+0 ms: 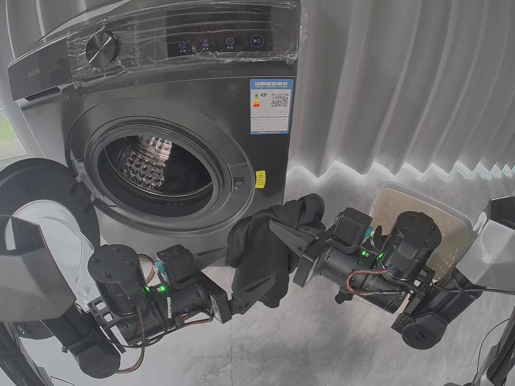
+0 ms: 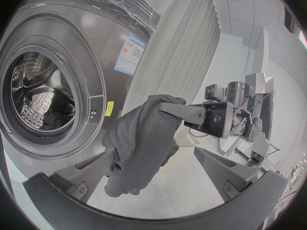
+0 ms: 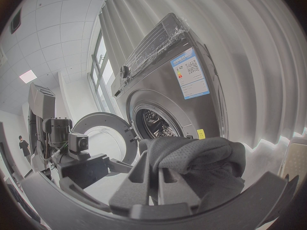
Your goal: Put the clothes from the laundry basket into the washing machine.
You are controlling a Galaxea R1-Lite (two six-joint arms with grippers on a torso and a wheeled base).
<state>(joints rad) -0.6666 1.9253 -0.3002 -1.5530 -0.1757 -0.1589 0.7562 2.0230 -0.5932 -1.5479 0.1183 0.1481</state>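
Right gripper (image 1: pixel 281 229), at picture centre, is clamped on a black garment (image 1: pixel 257 253) hanging before the washing machine (image 1: pixel 177 97). Left gripper (image 1: pixel 238 274), at 7 o'clock, gapes wide with the cloth's lower half between its jaws, gripping nothing. The loose tail could catch on the rim of the drum opening (image 1: pixel 155 167) at 10 o'clock. The open door (image 1: pixel 37 205) stands at 9 o'clock, the laundry basket (image 1: pixel 456 226) at 3.

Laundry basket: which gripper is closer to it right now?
Right. The right gripper, shut on the dark garment, is on the washer side of the basket, its arm crossing in front of the basket. The left gripper, open, is beyond the garment, farther off.
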